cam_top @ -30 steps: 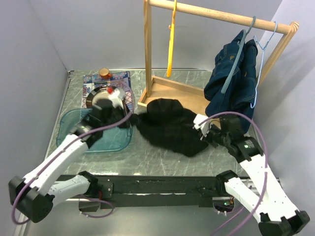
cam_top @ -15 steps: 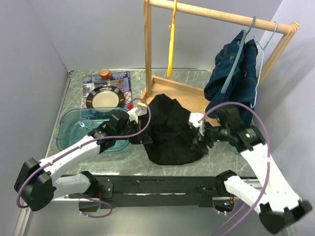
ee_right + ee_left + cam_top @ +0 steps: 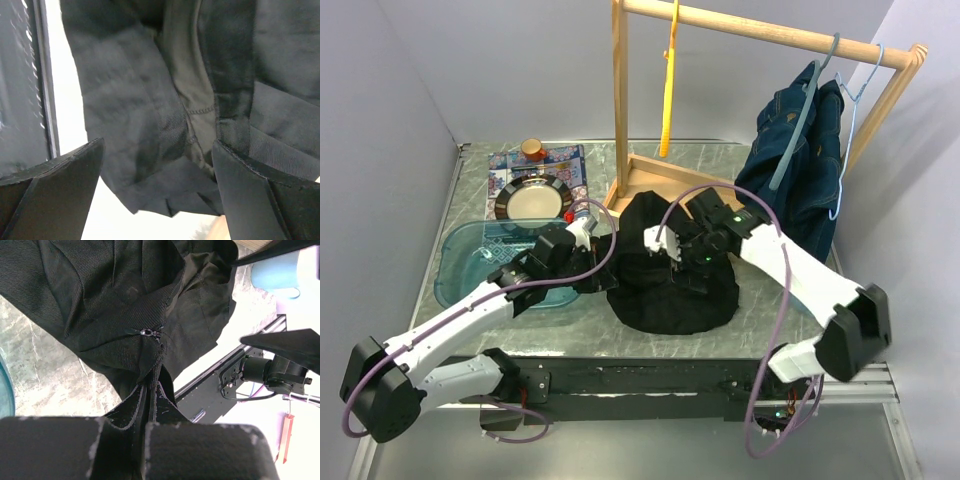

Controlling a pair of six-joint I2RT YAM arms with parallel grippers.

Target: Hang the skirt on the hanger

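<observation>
The black skirt (image 3: 670, 290) lies bunched on the table in front of the rack. My left gripper (image 3: 593, 275) is shut on its left edge. In the left wrist view that gripper (image 3: 150, 386) pinches a fold of fabric just below the zipper pull (image 3: 145, 331). My right gripper (image 3: 680, 258) hovers over the skirt's middle, open. Its fingers (image 3: 65, 172) stand wide apart, and the skirt's cloth (image 3: 165, 100) lies past them, not pinched. An empty yellow hanger (image 3: 667, 80) hangs from the wooden rail.
The wooden rack (image 3: 620, 110) stands behind the skirt, its base (image 3: 665, 180) touching the cloth. A denim garment (image 3: 790, 170) hangs on a blue hanger (image 3: 798, 135) at the right, beside a pale blue hanger (image 3: 850, 110). A teal bin (image 3: 460, 270), a plate (image 3: 530, 200) and a red cup (image 3: 532, 148) are at the left.
My right gripper opened, let go of the skirt's right edge and swung left over its middle. The left gripper kept its hold, and the skirt gathered into a rounder heap.
</observation>
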